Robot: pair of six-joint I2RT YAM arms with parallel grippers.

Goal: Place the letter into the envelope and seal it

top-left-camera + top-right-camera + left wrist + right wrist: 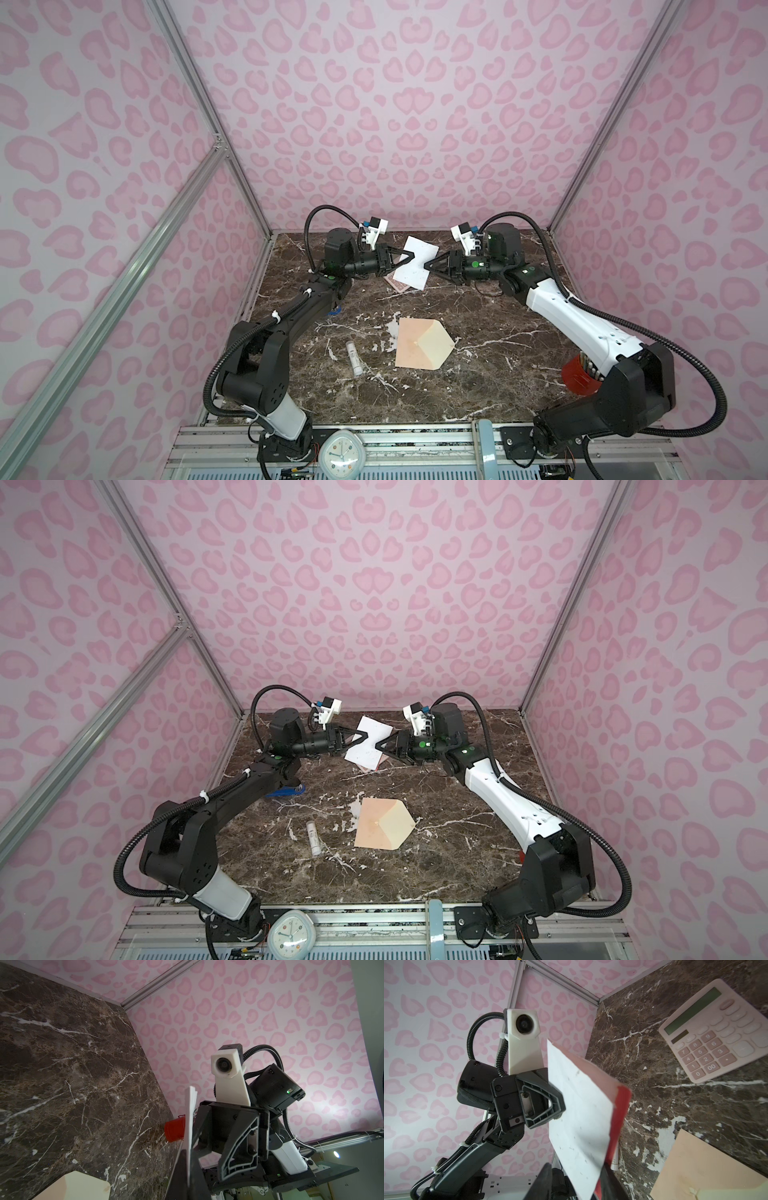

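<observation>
The letter (415,262) (370,742), white-faced with a red back, hangs in the air over the back of the table between both grippers. My left gripper (411,257) (365,737) is shut on its left edge; in the left wrist view the sheet (190,1118) shows edge-on between the fingers of that gripper (188,1153). My right gripper (428,264) (577,1184) is open around the letter's (581,1109) right edge, one finger clear of the paper. The peach envelope (419,343) (382,823) (708,1167) lies flat mid-table with its cream flap open to the right.
A pink calculator (716,1032) lies at the back, partly under the raised letter. A white glue stick (354,357) lies left of the envelope. A red cup (577,374) stands by the right arm's base. A clock (343,455) sits on the front rail.
</observation>
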